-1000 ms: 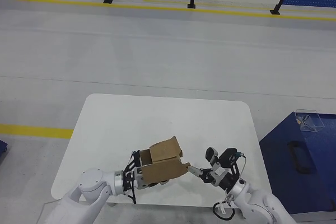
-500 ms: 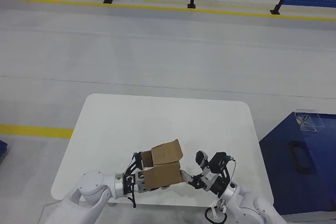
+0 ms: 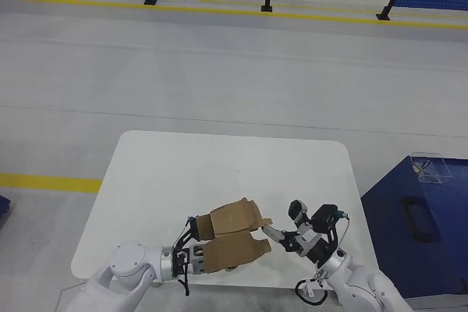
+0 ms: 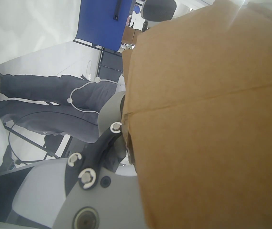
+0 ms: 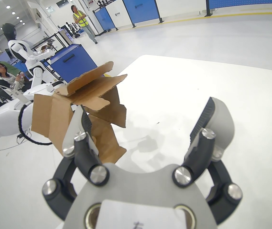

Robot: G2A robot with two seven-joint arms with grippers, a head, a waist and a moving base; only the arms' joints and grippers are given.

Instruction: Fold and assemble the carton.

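Gripping the brown cardboard carton (image 3: 230,234) by one side, the left end effector (image 3: 192,251) is clamped on it over the near edge of the white worktop (image 3: 218,164). The carton is only partly folded, with loose flaps (image 5: 107,89) sticking out toward the right arm. The right end effector (image 5: 145,120) sits just beside those flaps with its fingers (image 5: 83,120) spread wide apart; whether one finger touches the cardboard cannot be told
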